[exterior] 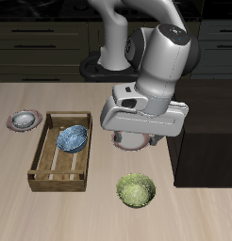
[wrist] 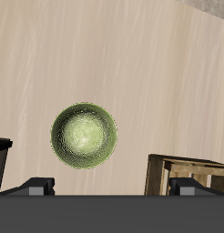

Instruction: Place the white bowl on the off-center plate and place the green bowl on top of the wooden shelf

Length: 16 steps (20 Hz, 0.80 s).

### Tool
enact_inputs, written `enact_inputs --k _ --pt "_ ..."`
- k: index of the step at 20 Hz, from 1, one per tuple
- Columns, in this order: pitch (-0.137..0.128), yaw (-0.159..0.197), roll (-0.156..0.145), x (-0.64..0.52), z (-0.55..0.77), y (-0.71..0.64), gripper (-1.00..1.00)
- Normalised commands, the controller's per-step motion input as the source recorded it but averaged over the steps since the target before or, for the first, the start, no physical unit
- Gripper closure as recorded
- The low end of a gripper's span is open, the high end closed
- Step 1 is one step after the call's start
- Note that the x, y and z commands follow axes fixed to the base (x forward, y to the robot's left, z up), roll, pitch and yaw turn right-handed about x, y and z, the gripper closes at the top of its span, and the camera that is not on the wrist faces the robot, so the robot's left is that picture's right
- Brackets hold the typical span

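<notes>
Nearest the exterior camera, the green bowl is sitting upright on the tabletop close to the front edge, below the gripper and a little forward of it, untouched. In the wrist view the same green bowl is lying on bare wood between and beyond the two dark fingertips, which are standing well apart with nothing between them, so the gripper is hanging spread and empty above the tabletop. Partly hidden under the gripper's grey body, a plate with a pinkish-red rim is showing much of its white centre. Beside the gripper, the wooden shelf is standing as a dark box with a flat top. On the gripper's other side, a light-wood slatted crate is holding a blue-patterned bowl, tilted against its slats; a corner of that crate is also showing in the wrist view. Beyond the crate, well apart from the gripper, the white bowl is resting on the off-center plate, whose red rim is showing around it.
</notes>
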Motion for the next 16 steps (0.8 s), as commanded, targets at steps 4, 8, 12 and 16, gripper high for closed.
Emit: enact_inputs --k 4,8,12,16 --pt "0.023 0.002 0.008 0.01 -0.19 0.04 -1.00" --pt "0.036 0.000 -0.006 0.06 -0.34 0.02 -1.00" --pt "0.037 0.000 -0.009 0.03 -0.32 0.01 -1.00" --pt "0.020 -0.003 -0.002 0.00 -0.25 0.03 -1.00"
